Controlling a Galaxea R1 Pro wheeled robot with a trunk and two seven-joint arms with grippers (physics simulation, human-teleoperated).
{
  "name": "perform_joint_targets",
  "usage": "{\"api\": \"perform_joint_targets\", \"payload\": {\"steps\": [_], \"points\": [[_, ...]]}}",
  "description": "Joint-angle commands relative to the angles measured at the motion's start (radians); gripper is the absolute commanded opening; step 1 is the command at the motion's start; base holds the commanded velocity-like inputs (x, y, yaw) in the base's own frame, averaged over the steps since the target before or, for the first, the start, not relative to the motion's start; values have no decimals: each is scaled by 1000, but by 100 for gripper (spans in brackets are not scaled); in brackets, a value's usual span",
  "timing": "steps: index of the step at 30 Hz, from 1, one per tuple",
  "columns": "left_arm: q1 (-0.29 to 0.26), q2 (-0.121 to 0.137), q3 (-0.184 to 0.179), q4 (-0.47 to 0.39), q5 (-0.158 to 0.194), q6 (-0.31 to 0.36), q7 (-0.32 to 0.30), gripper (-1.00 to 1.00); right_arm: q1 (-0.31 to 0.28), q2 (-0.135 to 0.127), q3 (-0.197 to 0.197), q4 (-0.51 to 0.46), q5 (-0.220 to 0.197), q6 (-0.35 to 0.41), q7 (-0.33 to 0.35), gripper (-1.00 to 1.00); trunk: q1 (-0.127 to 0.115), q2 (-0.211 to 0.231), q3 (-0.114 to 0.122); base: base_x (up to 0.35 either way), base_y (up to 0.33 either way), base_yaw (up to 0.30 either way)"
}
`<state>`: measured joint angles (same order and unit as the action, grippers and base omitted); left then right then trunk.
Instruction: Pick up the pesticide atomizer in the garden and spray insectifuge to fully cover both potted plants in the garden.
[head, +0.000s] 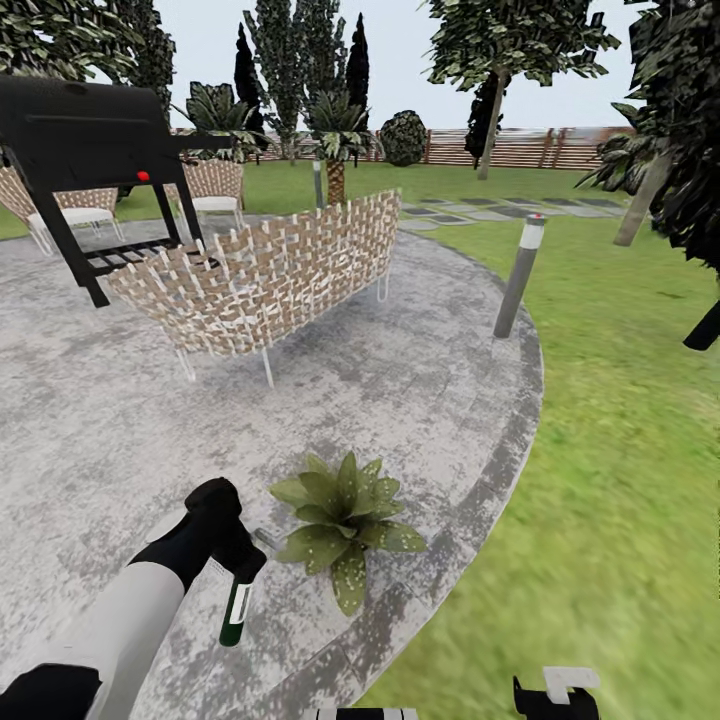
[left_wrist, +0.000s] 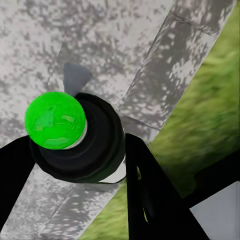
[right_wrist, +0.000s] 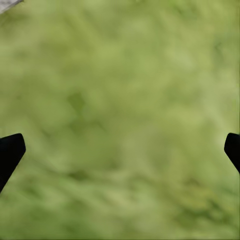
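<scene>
Spraying next: left gripper jaws clamp the pesticide atomizer, potted plant at its two o'clock; aim the nozzle there, sweep every leaf; right gripper jaws wide, empty over lawn

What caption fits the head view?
Left gripper holds the atomizer beside a potted plant on the patio.

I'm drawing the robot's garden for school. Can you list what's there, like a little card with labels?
left gripper: shut on the atomizer, over the patio
atomizer tip: bright green in the left wrist view
plant: on the patio, beside the atomizer
right gripper: open, over grass
behind: wicker chair, black grill, grey post, fence
</scene>
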<state>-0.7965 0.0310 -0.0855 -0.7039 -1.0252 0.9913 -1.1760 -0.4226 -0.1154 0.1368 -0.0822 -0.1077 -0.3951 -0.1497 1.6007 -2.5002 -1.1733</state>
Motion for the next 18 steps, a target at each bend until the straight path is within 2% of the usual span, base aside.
{"api": "perform_joint_targets", "payload": {"steps": [1,7,12,16,18], "points": [[0,1,-4,-2,-7,5,-10,-100,-1,0,9,1,-10,-4,-2,100,0,0,-1,231,244,-262],[3,3,-7,8,-14,-1,-9,-100,-1,-1,9,1,-10,-4,-2,100,0,0,-1,67,278,-258],[5,11,-7,10,-21,-6,-8,-100,-1,-1,9,0,-10,-4,-7,100,0,0,-1,-158,248,-48],[5,11,-9,10,-23,-6,-7,-100,-1,-1,9,0,-10,-4,-8,100,0,0,-1,-49,52,-3],[33,10,-12,7,-22,-8,-1,-100,-1,-1,9,-1,-10,-4,-8,100,0,0,-1,-6,6,0]]}}
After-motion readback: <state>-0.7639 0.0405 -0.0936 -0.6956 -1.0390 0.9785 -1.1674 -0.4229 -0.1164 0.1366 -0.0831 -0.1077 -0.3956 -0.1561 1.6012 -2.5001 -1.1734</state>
